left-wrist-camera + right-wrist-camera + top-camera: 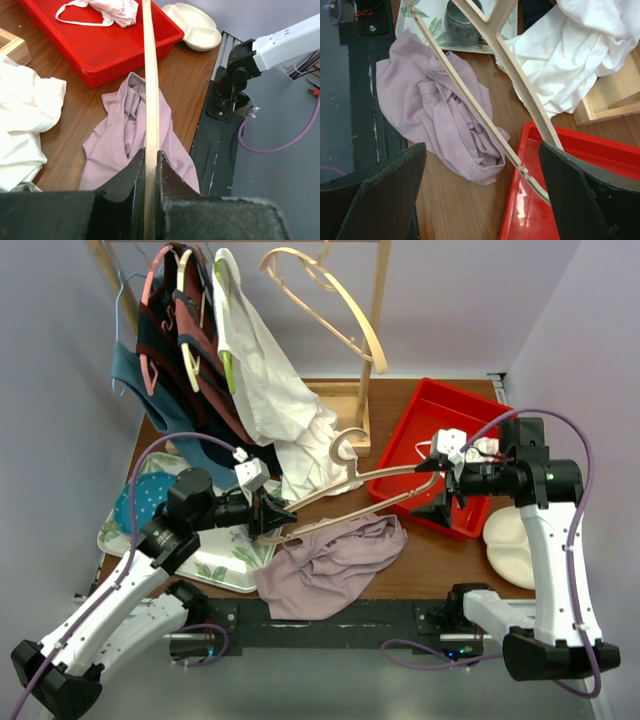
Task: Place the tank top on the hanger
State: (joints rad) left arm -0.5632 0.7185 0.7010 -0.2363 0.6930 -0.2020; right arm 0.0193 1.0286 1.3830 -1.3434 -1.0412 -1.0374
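Note:
The pale wooden hanger (385,472) is held level above the table, hook (345,445) pointing away. My left gripper (272,520) is shut on its left end; in the left wrist view the wooden bar (151,90) runs straight out between the jaws of that gripper (151,160). The mauve tank top (330,560) lies crumpled on the table under the hanger, also seen as the tank top (125,130) and the tank top (430,110). My right gripper (447,485) stands wide open at the hanger's right end. The hanger tip (540,187) is hidden behind the right-hand finger (585,200) of that gripper (482,185).
A red tray (440,420) with a small white-and-pink garment (112,10) sits at back right. A large white shirt (290,410) hangs from the rack with other clothes (180,350). A leaf-patterned tray (225,565), a blue plate (140,500) and a white dish (510,535) lie nearby.

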